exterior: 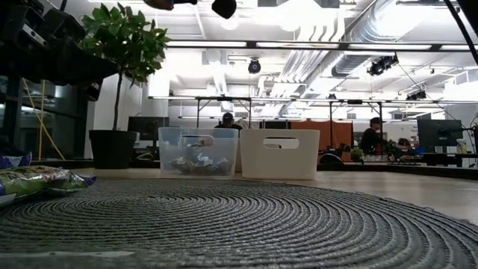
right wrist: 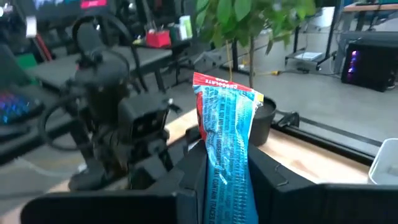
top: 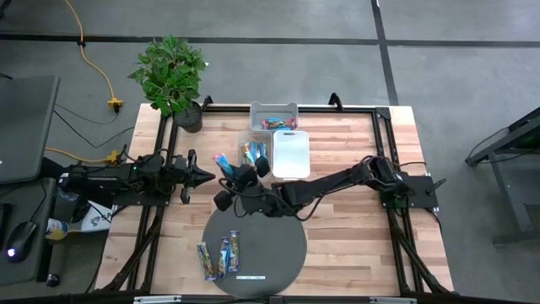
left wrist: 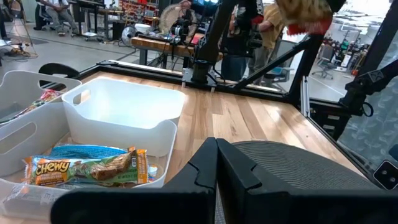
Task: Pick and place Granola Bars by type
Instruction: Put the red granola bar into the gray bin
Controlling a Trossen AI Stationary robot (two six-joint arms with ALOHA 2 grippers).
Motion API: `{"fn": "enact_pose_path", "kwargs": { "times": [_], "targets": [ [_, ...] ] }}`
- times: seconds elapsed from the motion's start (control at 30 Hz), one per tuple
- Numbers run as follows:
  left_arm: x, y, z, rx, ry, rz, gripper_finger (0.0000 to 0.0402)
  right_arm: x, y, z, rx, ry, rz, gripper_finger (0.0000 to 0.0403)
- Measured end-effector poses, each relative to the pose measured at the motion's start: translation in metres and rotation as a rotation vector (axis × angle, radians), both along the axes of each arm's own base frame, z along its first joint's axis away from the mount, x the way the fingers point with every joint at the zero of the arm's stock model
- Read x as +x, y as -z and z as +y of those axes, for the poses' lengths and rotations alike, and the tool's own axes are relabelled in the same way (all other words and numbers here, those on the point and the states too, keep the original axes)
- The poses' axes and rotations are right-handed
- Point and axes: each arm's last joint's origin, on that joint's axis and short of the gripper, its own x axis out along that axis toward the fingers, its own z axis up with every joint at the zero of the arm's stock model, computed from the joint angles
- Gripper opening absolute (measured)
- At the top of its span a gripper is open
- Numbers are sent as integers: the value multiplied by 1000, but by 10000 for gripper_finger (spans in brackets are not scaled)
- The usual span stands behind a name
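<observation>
— Holding what, the right gripper [right wrist: 225, 180]?
— A blue foil-wrapped granola bar [right wrist: 225, 149], upright, pinched between its dark fingers [right wrist: 193, 180].
— And the left gripper [top: 202, 176]?
— Fingers pressed together, empty, over the pale wooden surface [top: 354, 236].
— Farther off?
— A clear plastic bin [left wrist: 18, 155] holding wrapped bars [left wrist: 87, 168], then a smooth white tub [left wrist: 124, 112].

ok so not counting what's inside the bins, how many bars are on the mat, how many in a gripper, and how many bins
bars on the round mat: 3
blue bar in the right gripper: 1
bins: 3
total: 7
</observation>
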Motion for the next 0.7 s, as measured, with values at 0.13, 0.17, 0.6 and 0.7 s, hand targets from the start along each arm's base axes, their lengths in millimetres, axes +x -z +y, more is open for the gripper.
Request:
{"fn": "enact_pose_path", "kwargs": {
  "times": [0.13, 0.17, 0.6, 0.7],
  "targets": [
    [0, 0, 0, 0, 0, 0, 0, 1, -4, -7, -4, 63, -46, 62],
    [0, 0, 0, 0, 0, 0, 0, 1, -5, -9, -7, 80, -53, 62],
    [0, 0, 0, 0, 0, 0, 0, 4, -29, -76, -23, 236, -167, 62],
    [0, 0, 0, 0, 0, 0, 0, 2, -34, -96, -27, 241, -151, 62]
  ]
}}
